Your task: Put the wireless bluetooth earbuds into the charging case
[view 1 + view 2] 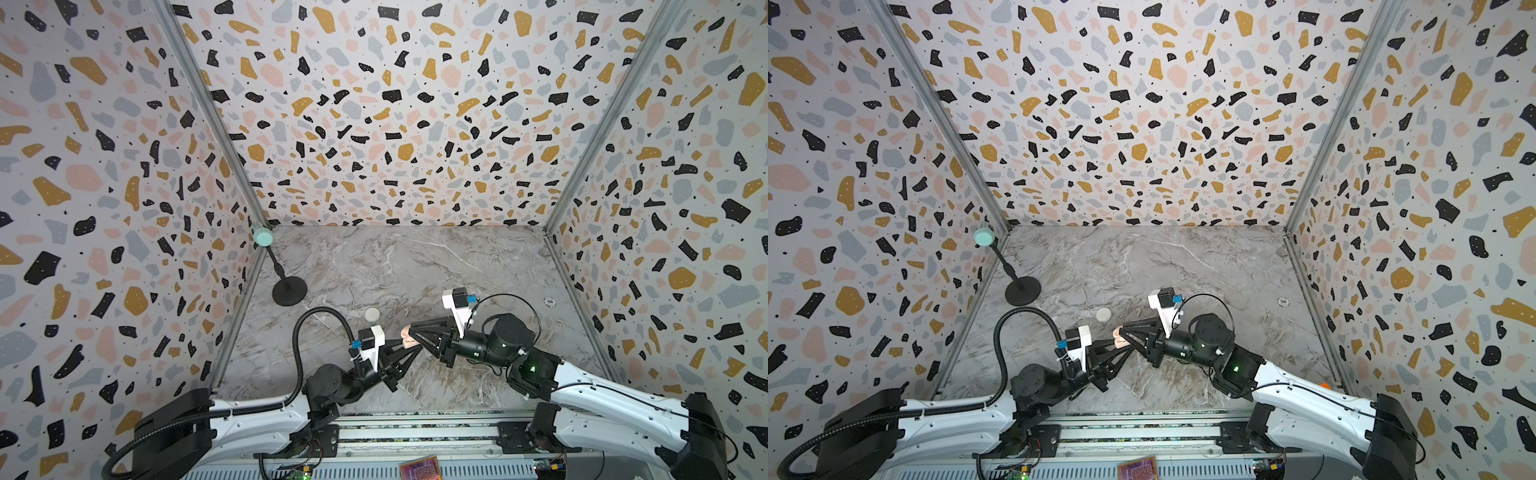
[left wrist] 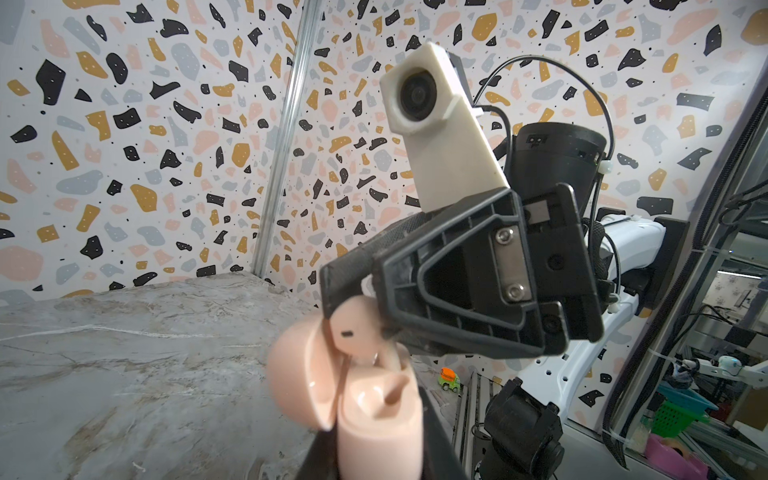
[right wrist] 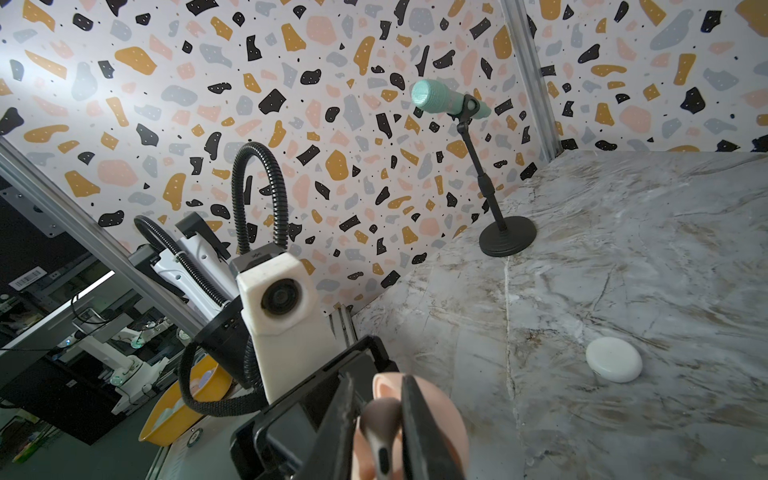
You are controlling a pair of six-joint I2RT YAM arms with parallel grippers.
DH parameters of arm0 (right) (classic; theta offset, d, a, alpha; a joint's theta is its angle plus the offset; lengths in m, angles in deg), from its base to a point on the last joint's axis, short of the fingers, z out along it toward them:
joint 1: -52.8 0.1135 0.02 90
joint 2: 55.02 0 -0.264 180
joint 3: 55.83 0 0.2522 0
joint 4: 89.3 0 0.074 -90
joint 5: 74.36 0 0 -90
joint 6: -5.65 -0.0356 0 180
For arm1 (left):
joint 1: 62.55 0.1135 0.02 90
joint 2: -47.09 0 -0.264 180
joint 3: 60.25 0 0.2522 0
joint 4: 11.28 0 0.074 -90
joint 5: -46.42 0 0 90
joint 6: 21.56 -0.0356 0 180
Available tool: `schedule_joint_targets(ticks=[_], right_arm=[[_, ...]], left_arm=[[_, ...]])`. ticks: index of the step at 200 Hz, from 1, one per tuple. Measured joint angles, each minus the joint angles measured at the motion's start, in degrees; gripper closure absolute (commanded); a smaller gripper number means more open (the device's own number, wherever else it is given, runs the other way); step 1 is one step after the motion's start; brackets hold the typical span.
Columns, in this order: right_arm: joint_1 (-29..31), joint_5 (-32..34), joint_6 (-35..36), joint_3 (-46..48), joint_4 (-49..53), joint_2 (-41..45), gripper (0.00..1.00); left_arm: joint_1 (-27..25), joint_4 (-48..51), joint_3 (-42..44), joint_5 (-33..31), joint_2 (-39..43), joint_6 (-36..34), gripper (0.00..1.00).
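Both top views: meeting high over the marble tabletop (image 1: pixel 415 266), toward its front edge. Clamping the pink charging case (image 1: pixel 405 338) (image 1: pixel 1119 336) in the left gripper (image 1: pixel 410 345), jaws closed tight on its body. Reaching across with the right gripper (image 1: pixel 411 328) (image 1: pixel 1123 328), tips touching the top of the case. Showing a closed white charging case (image 1: pixel 372 314) lying on the marble just behind, and a teal microphone (image 1: pixel 262 237) on its stand in the far left corner.

Left wrist view: holding the pink charging case (image 2: pixel 378 415) wide open in the left gripper (image 2: pixel 376 449). Pinching a pale pink earbud (image 2: pixel 353 332) by its head in the right gripper (image 2: pixel 357 311), stem pointing down into the mouth of the case; not revealing whether seated.

Right wrist view: squeezing the pale pink earbud (image 3: pixel 380 419) between the right gripper (image 3: pixel 379 395) jaws, directly before the pink charging case (image 3: pixel 436 407). Showing the white charging case (image 3: pixel 614 359) well apart on the marble, with the microphone (image 3: pixel 440 99) beyond.
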Motion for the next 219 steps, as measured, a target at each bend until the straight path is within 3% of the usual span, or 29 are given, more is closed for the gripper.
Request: schedule_joint_targets(ticks=[187,219], right_arm=[[0.5,5.7,1.7,-3.1,9.4,3.6,0.67],[0.5,7.6,3.2,-4.0,13.3,4.7,0.57]], left_arm=[[-0.6,1.6,0.0,1.6,0.9,-2.4,1.00],[-0.9,1.6,0.0,2.4,1.6,-3.7,1.00]])
